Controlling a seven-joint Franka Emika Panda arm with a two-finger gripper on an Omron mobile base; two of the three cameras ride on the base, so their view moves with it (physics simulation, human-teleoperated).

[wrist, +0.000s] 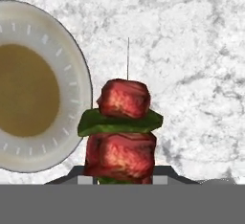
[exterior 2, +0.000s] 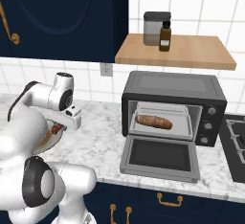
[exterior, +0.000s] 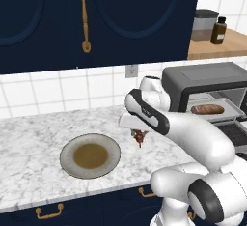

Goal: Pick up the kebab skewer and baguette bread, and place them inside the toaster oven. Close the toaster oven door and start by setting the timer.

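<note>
My gripper (exterior: pixel 138 133) is shut on the kebab skewer (exterior: pixel 140 138), which hangs above the marble counter just right of the plate. In the hand view the kebab skewer (wrist: pixel 122 131) shows red meat chunks and a green slice, its thin tip pointing away, held at my gripper (wrist: pixel 123 178). From the right side the skewer (exterior 2: pixel 57 128) peeks out beside the arm. The baguette bread (exterior 2: pixel 153 121) lies on the tray inside the toaster oven (exterior 2: pixel 173 87). The toaster oven door (exterior 2: pixel 161 158) is dropped open. From the left, the baguette bread (exterior: pixel 207 109) sits in the toaster oven (exterior: pixel 205 77).
A round plate (exterior: pixel 67 147) with a brown centre lies on the counter; its rim (wrist: pixel 72 65) is left of the skewer. A wooden shelf (exterior 2: pixel 177 53) above the oven carries a canister (exterior 2: pixel 156 27) and a bottle (exterior 2: pixel 165 37). A stove top (exterior 2: pixel 235 144) is at the right.
</note>
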